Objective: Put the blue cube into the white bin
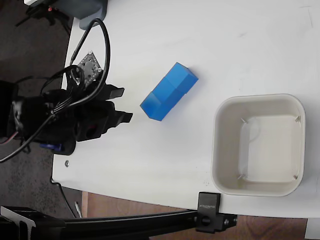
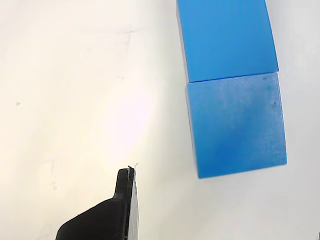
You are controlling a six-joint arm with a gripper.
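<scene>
The blue cube (image 1: 156, 105) is seen on the white table (image 1: 150, 35), abutting a second blue block (image 1: 180, 80), ungrasped.

Three blue pieces are counted, laid end to end in a diagonal row near the table's middle, left of the one white bin (image 1: 258, 145), which is seen empty. The single gripper (image 1: 117, 105) is held left of the cube, apart from it, jaws spread, judged lined up for an approach.
</scene>
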